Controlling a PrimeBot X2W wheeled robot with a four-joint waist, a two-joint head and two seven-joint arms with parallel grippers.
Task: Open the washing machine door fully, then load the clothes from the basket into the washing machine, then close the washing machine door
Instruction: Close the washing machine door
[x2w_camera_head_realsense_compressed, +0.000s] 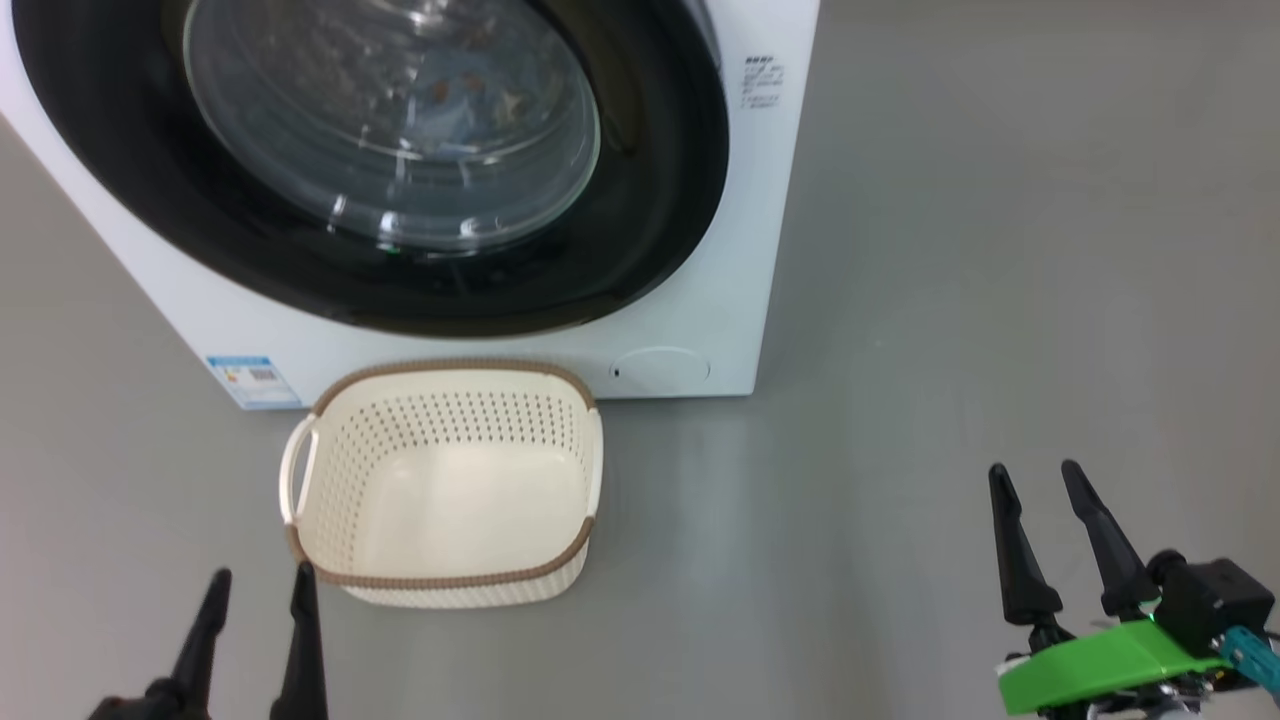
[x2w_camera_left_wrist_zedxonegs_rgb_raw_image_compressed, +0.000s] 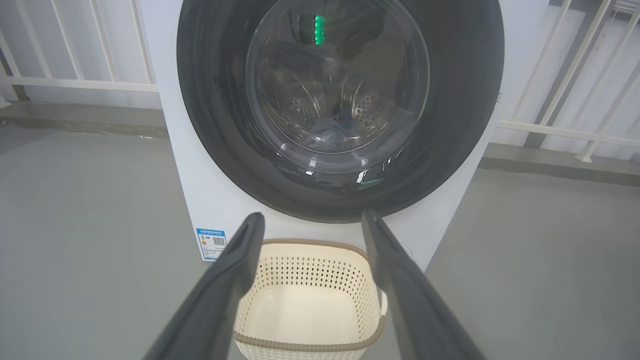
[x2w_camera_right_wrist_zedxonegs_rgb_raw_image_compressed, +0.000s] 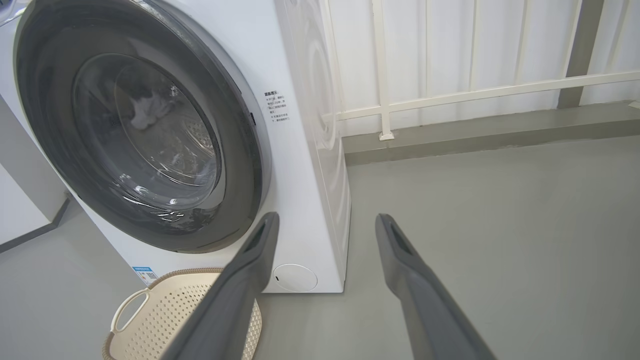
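From the head camera, you are looking down at the washing machine (x2w_camera_head_realsense_compressed: 700, 320), with the washing machine door (x2w_camera_head_realsense_compressed: 400, 170) lying flush against its front; I judge it shut. The clothes (x2w_camera_head_realsense_compressed: 470, 95) are showing faintly through the door's window (x2w_camera_head_realsense_compressed: 330, 150), blue with brown marks, inside the machine. The basket (x2w_camera_head_realsense_compressed: 450, 430) is sitting on the floor (x2w_camera_head_realsense_compressed: 900, 450) just before the machine, with nothing in it. The left gripper (x2w_camera_head_realsense_compressed: 260, 578) is resting just beside the basket's near left corner, fingers spread and holding nothing. The right gripper (x2w_camera_head_realsense_compressed: 1035, 468) is hanging well off to the right, past the machine's right side, likewise spread and empty. Along the left wrist camera, the fingers (x2w_camera_left_wrist_zedxonegs_rgb_raw_image_compressed: 235, 270) are framing the basket, and the door is lying straight ahead and above them, its round face squarely toward that arm. Along the right wrist camera, the fingers (x2w_camera_right_wrist_zedxonegs_rgb_raw_image_compressed: 250, 270) are pointing past the machine's right front corner, so the door is lying ahead and to their left, seen at a slant. Judgement: all three steps appear done. If you are wanting a confirming push on the door, the left arm is standing nearer its centre and the right arm nearer its right edge.
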